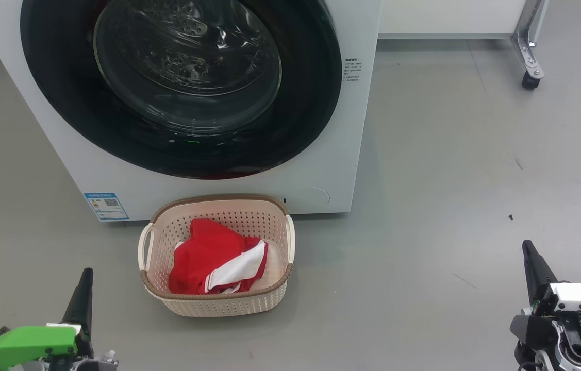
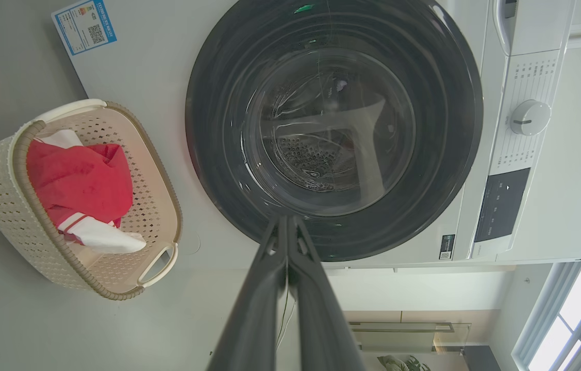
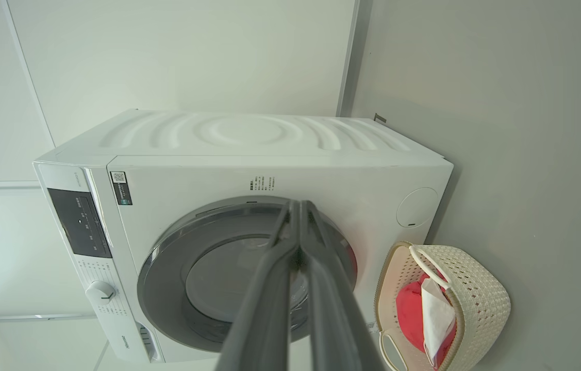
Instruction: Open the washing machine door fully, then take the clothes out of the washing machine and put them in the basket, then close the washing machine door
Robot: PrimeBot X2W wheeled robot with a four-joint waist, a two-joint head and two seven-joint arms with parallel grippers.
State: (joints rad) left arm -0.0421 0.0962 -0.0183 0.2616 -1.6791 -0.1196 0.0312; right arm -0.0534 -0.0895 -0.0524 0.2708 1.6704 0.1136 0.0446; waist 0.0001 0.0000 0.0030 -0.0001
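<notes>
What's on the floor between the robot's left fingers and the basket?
Nothing. In the head view, just bare grey floor lies between the left fingers and the basket.

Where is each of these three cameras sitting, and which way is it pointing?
Head view: on the head, looking down at the washing machine door, basket and floor; left end effector and right end effector below.
Left wrist view: left wrist, facing the door along its shut fingers.
Right wrist view: right wrist, likewise.
All share door and basket.
</notes>
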